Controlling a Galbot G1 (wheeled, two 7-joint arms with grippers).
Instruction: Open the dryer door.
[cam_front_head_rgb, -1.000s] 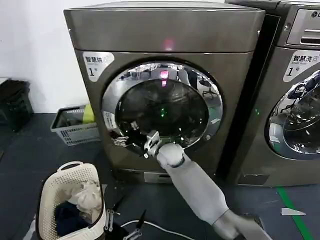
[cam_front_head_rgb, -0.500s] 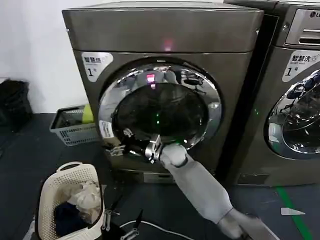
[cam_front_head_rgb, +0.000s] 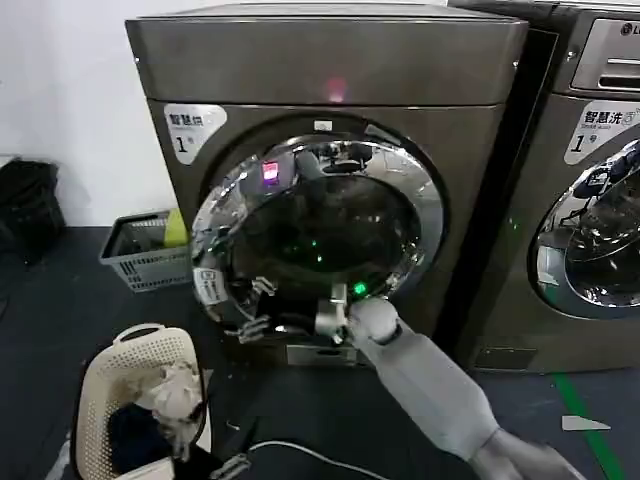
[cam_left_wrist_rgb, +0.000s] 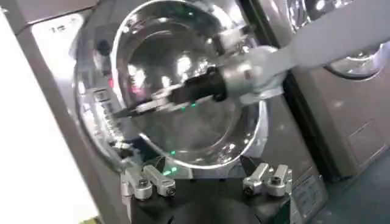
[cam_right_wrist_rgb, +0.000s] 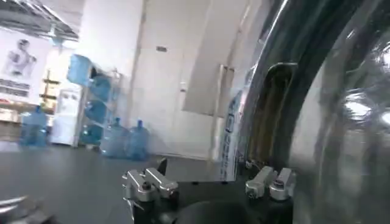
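Note:
The dryer door (cam_front_head_rgb: 318, 232), a round door with a wide chrome rim and dark glass, stands ajar, its left edge swung out from the grey dryer (cam_front_head_rgb: 330, 70). My right gripper (cam_front_head_rgb: 256, 308) is open at the door's lower left rim, one finger on each side of the edge. The right wrist view shows the right gripper (cam_right_wrist_rgb: 207, 178) with its fingers wide apart beside the chrome rim (cam_right_wrist_rgb: 341, 115). My left gripper (cam_left_wrist_rgb: 207, 178) hangs open and empty low in front of the machine, facing the door (cam_left_wrist_rgb: 183, 79) and the right arm (cam_left_wrist_rgb: 256, 67).
A white laundry basket (cam_front_head_rgb: 120, 372) with clothes stands on the floor at the lower left. A grey crate (cam_front_head_rgb: 140, 255) sits by the wall. A second machine (cam_front_head_rgb: 585, 200) stands to the right. A cable (cam_front_head_rgb: 300, 455) lies on the dark floor.
The door's left edge has swung outward from nearly shut. My right gripper moved right and down along the rim, and the right forearm shifted right.

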